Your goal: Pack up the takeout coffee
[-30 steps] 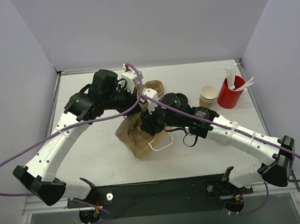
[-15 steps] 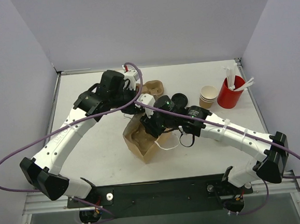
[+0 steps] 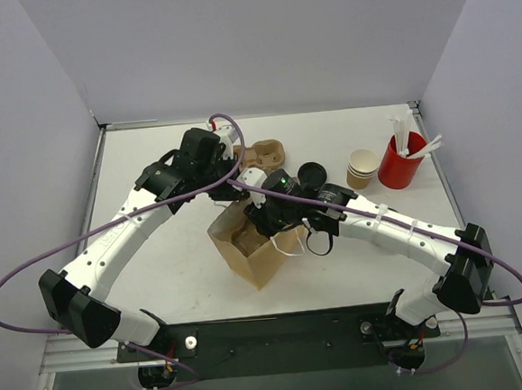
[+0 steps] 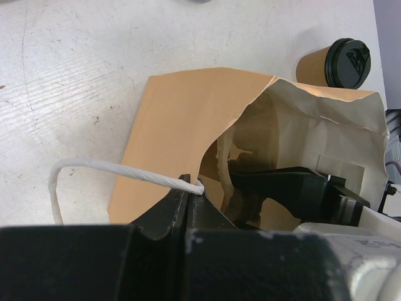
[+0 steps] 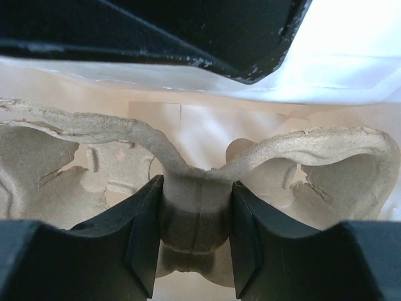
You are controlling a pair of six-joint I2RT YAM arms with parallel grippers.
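Presently, mid-table: brown paper bag (image 3: 247, 250) standing with its mouth open, a white string handle (image 3: 290, 248) drooping over its near-right side.

Left gripper (image 4: 188, 188): reaches in from the far-left. Jaws pinched fully together on the bag's other white string handle (image 4: 119, 172) and holding that side of the mouth up. The string runs out of the jaws in a loop to the left. The left wrist view looks down into the bag's pale interior.

Right gripper (image 5: 197, 219): down inside the bag from the right. Its fingers (image 5: 144, 241) are set narrow and clamped on the centre ridge of a moulded pulp cup carrier (image 5: 81, 166). Carrier wells spread to either side of the grip. The bag's inner wall is just behind it.

Takeout coffee (image 4: 335, 63): outside the bag, on the table (image 3: 159, 275) to the bag's far-right. Black lid on, tan body showing. In the overhead view its lid (image 3: 312, 172) sits just beside the right arm's forearm. Neither gripper touches it.

Other items:
- A brown pulp tray (image 3: 263, 150) on the table beyond the bag, near the left wrist.
- A stack of pale lidless cups (image 3: 362, 166) at the far right.
- A red cup (image 3: 399, 161) holding white sticks, just right of that stack.
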